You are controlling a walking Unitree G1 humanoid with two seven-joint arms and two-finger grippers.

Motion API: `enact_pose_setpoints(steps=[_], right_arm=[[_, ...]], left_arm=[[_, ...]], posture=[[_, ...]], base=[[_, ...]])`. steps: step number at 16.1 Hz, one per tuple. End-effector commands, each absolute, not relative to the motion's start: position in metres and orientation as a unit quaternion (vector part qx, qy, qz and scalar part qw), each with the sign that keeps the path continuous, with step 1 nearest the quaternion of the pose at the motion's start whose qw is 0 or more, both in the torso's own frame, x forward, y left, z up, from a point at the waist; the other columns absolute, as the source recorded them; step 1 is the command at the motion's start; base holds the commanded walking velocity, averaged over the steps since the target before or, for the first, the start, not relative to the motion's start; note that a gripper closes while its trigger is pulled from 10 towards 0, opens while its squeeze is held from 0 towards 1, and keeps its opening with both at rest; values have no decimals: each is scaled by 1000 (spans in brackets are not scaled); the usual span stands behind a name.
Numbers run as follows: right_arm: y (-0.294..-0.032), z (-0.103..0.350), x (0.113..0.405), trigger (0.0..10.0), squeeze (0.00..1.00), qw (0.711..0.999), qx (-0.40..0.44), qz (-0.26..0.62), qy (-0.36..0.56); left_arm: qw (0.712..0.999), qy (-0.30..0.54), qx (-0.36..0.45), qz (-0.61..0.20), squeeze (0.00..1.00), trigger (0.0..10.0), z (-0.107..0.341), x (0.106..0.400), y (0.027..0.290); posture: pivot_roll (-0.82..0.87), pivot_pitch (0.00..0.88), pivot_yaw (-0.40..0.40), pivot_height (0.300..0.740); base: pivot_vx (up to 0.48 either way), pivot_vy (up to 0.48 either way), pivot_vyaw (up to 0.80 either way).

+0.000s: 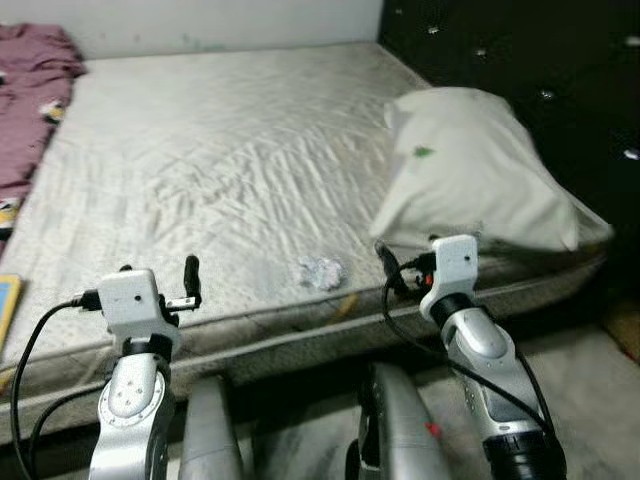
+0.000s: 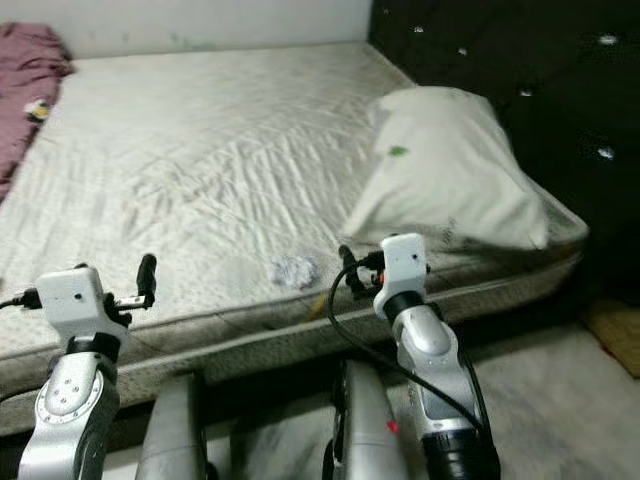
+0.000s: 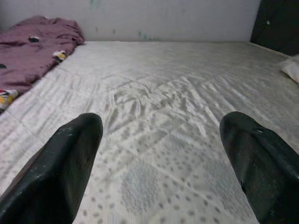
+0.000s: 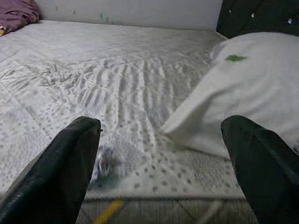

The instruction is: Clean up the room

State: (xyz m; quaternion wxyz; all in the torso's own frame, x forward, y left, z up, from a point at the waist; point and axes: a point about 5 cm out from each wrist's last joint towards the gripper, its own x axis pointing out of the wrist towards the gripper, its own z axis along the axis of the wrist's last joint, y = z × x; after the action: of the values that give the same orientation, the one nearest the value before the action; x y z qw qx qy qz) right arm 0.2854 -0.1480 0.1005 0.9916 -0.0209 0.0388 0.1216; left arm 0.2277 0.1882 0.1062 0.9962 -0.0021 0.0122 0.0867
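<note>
Both pincers gape wide and empty over the bed's near edge: left pincer at seven o'clock, right pincer beside a crumpled white paper wad.

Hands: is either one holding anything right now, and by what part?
Nothing is held. The left hand and right hand are both open, poised over the mattress edge.

Crumpled white paper wad lies on the mattress near its front edge, well clear of the pillow. Pillow is white with a small green mark on top, lying tilted at the mattress's right side against the dark headboard. Maroon blanket is bunched at the far-left corner. Mattress cover is cream, quilted, wrinkled in the middle.
</note>
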Motion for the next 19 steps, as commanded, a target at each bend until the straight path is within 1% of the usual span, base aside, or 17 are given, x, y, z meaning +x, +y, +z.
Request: enact_pose_setpoints(steps=[1, 3, 5, 6, 8, 10, 12, 13, 16, 17, 19], right_arm=[[-145, 105, 290, 10000, 0, 990, -19, 134, 36], [-140, 101, 294, 10000, 0, 989, -14, 143, 46], [-134, 98, 296, 10000, 0, 987, -2, 149, 58], [-126, 100, 299, 10000, 0, 985, 0, 166, 54], [-118, 100, 300, 10000, 0, 982, 9, 182, 56], [-110, 103, 305, 10000, 0, 980, 6, 196, 45], [-98, 103, 309, 10000, 0, 974, -1, 222, 41], [-91, 103, 313, 10000, 0, 972, -3, 230, 39], [-76, 109, 325, 10000, 0, 970, 8, 241, 28], [-68, 112, 330, 10000, 0, 968, 10, 248, 24], [-41, 122, 342, 10000, 0, 961, 12, 276, 12]], left_arm=[[996, 10, -6, 85, 0, 10000, 111, 224, 187], [996, 22, -3, 89, 0, 10000, 110, 215, 189], [995, 34, 2, 97, 0, 10000, 109, 203, 190], [995, 41, 6, 92, 0, 10000, 111, 194, 189], [995, 48, 16, 84, 0, 10000, 113, 183, 187], [994, 60, 10, 90, 0, 10000, 114, 177, 186], [995, 69, 5, 78, 0, 10000, 119, 171, 180], [995, 71, 9, 73, 0, 10000, 122, 166, 179], [994, 81, 11, 72, 0, 10000, 126, 158, 178], [994, 83, 11, 71, 0, 10000, 127, 156, 178], [994, 88, 13, 62, 0, 10000, 129, 156, 175]], posture=[[29, 0, -31, 525], [53, 17, -38, 525], [73, 57, -43, 525], [87, 93, -49, 525], [93, 135, -50, 525], [92, 166, -48, 505], [111, 214, -49, 480], [127, 240, -46, 480], [147, 278, -41, 480], [150, 285, -41, 480], [151, 289, -40, 480]], base=[[0, 0, 0], [0, 0, 0], [0, 0, 0], [0, 0, 0], [0, 0, 0], [0, 0, 0], [0, 0, 0], [0, 0, 0], [0, 0, 0], [0, 0, 0], [0, 0, 0]])
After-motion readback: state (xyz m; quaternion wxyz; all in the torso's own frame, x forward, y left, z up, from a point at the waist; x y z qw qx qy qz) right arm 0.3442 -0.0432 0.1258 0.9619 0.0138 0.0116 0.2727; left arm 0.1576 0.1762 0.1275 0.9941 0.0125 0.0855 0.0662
